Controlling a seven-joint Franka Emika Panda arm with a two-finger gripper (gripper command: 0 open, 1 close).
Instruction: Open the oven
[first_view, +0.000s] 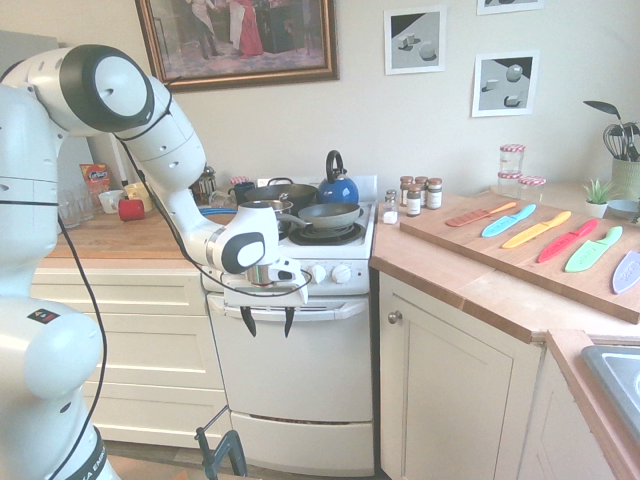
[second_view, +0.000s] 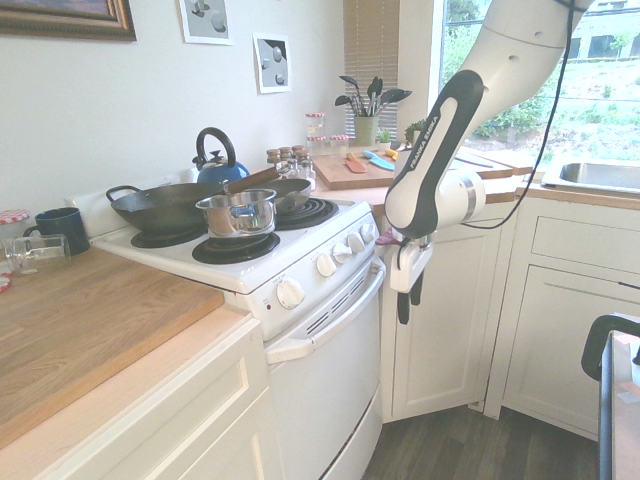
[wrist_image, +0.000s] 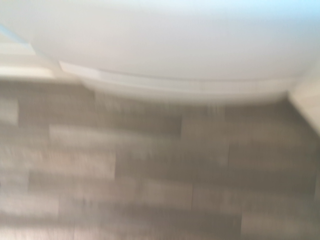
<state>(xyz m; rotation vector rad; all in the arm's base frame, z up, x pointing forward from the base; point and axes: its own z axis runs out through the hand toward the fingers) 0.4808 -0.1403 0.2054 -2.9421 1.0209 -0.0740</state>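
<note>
A white arm's gripper (first_view: 267, 320) hangs in front of the oven (first_view: 296, 370), its 2 dark fingers (first_view: 247, 320) pointing down and spread apart, holding nothing. In the second exterior view the gripper (second_view: 405, 300) sits clear of the range, out from the bar handle (second_view: 330, 320), with the door closed. The oven stands between cream cabinets, 1 run on each side. 5 round white knobs (second_view: 290, 293) line its front panel. On the burners sit 1 blue kettle (first_view: 337, 185), 1 dark wok (second_view: 165, 205), 1 steel saucepan (second_view: 237, 212) and 1 grey frying pan (first_view: 328, 214). 4 spice jars (first_view: 413, 197) stand beside the stove, and 6 coloured knives (first_view: 536, 230) lie on 1 wooden board (first_view: 520, 262). The wrist view, blurred, shows the white oven front (wrist_image: 165, 45) above wood-plank floor (wrist_image: 150, 170)
</note>
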